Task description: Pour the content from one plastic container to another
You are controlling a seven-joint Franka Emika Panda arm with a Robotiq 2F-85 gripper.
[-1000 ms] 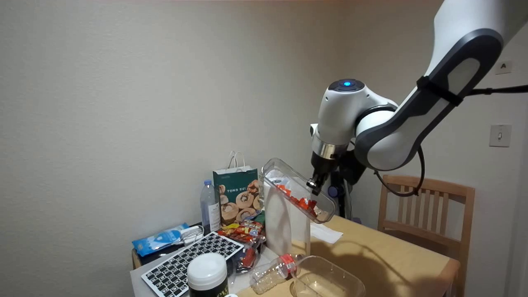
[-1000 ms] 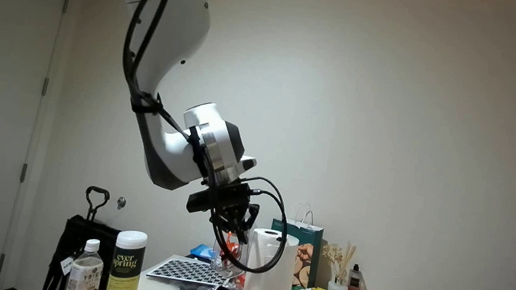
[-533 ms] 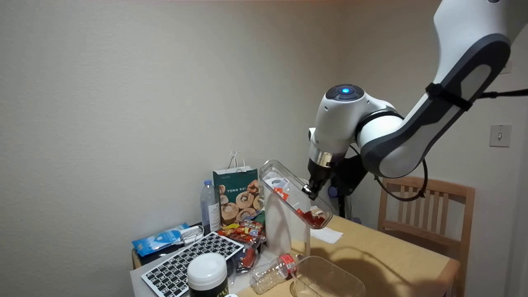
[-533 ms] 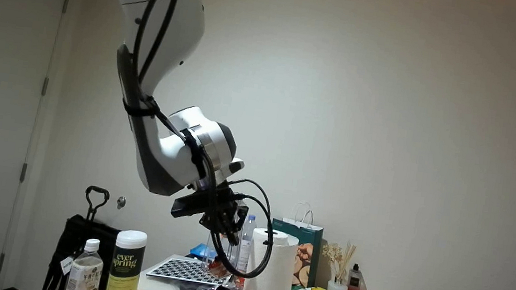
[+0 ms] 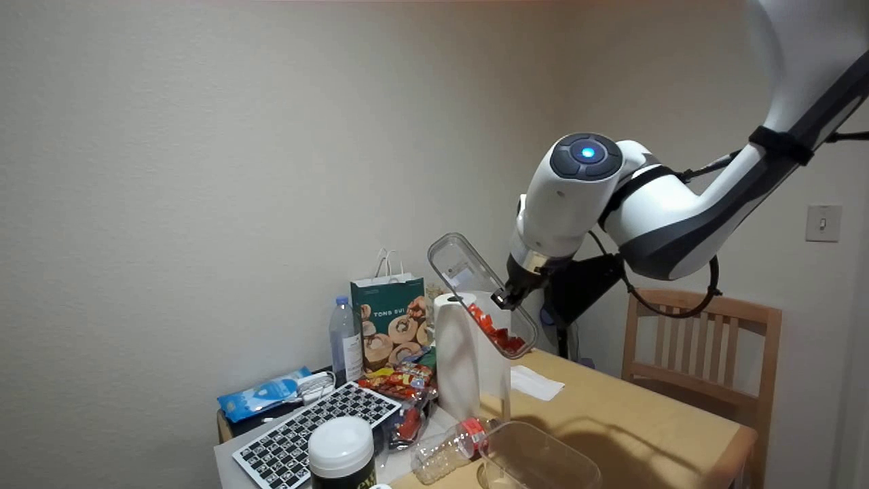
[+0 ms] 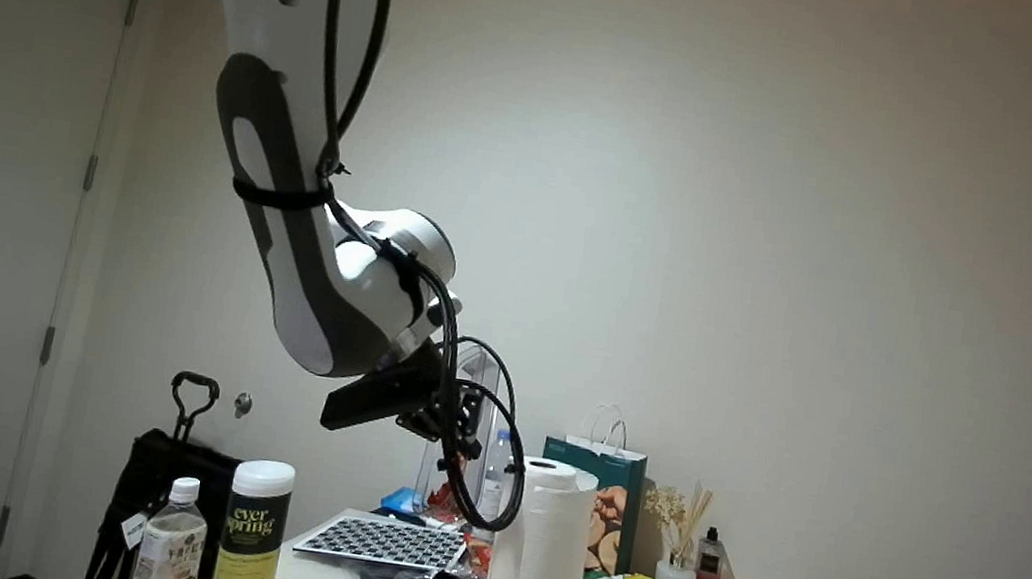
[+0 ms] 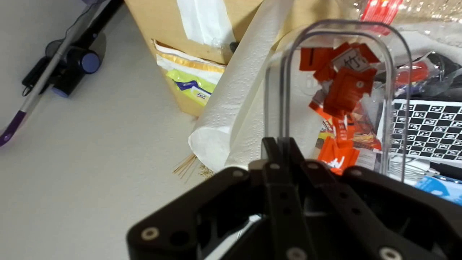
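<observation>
A robot arm's [image 5: 567, 210] hand [image 7: 283, 151] pinches a clear plastic tub [image 5: 478, 285] by one side wall, its two fingers pressed against the thin plastic, above the desk [image 5: 597, 387] and near the top of a paper-towel roll [image 5: 456, 360]. Compared with half a second earlier, the tub has risen and tips more steeply; in an exterior view its lowered end shows against the desk's edge nearest the wooden chair [image 5: 692, 386]. Small red packets [image 7: 348, 90] inside, split into two clumps in the earlier frame, now form one run toward the low end. A second clear tub [image 5: 543, 451] sits upright on the desk, unmoved, cut by the frame and well apart from the chair-side corner. Just beside it lies a clear plastic bottle [image 5: 441, 458] with a red label. A sheet of white paper [image 5: 536, 382] rests by the chair-side edge, a Lysol pack [image 7: 196, 86] lies near a desk corner in the wrist view, and a ChArUco board [image 5: 319, 435] lies toward the end farther from the chair.
</observation>
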